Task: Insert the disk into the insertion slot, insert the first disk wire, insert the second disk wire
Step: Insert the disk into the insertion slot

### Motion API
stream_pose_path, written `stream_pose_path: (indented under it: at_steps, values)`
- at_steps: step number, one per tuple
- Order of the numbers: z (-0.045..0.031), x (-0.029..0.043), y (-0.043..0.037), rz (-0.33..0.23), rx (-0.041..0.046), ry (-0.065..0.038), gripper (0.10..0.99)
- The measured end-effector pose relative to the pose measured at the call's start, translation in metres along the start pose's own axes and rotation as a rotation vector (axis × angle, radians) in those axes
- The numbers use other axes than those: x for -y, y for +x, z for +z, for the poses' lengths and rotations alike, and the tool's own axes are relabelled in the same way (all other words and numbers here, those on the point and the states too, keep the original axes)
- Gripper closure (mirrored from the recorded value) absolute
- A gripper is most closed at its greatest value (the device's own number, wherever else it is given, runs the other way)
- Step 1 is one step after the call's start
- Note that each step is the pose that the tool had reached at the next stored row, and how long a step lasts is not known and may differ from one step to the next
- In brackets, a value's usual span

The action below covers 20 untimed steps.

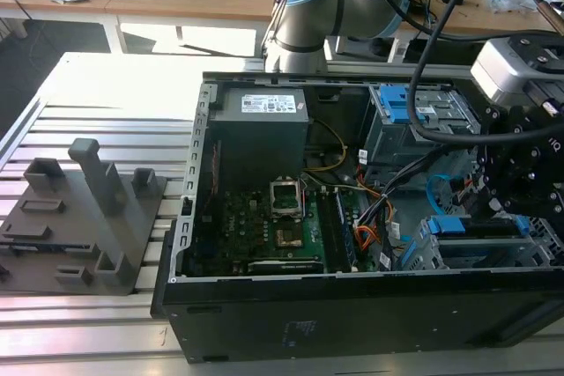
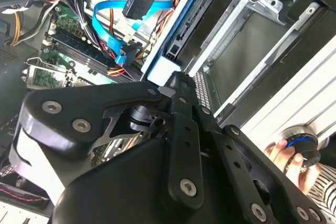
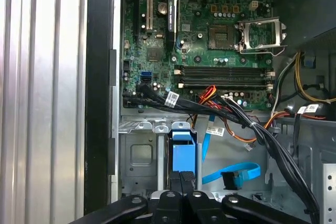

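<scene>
Gripper (image 3: 181, 178): the jaws are closed together with no gap and grasp nothing. The tips butt against the end of the disk's blue caddy.
Disk (image 3: 183, 153): it stands edge-on inside the insertion slot, blue end at the mouth. In the exterior view it sits at four o'clock of the computer case (image 1: 352, 319).
Insertion slot (image 3: 140, 156): a grey sheet-metal cage around the disk.
Second disk wire (image 3: 233, 171): a light-blue flat cable lying loose beside the cage, its plug apart from the disk.
Motherboard (image 1: 282, 217): at nine o'clock from the disk.
Grey fixture (image 1: 88, 217): on the table at nine o'clock of the case, well apart.
Hand (image 2: 281, 153): a person's hand with a striped sleeve, on a blue-ringed knob outside the case.
</scene>
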<state>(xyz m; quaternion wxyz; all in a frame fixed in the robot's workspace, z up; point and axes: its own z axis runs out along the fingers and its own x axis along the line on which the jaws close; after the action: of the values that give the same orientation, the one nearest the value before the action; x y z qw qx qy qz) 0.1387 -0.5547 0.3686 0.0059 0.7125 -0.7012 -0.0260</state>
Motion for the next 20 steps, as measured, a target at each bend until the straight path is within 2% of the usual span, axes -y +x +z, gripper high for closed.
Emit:
stream_pose_path:
  at_steps: [3, 5, 16, 20]
  values:
    - [-0.0003, 0.0100, 0.0000, 0.000, -0.0001, -0.001, 0.980]
    - [0.0002, 0.0136, 0.0000, 0.000, 0.0001, -0.002, 0.980]
    - [0.0140, 0.0146, 0.0004, 0.000, -0.0001, -0.002, 0.980]
    - [0.0227, 0.0150, 0.0007, 0.000, 0.0000, -0.002, 0.980]
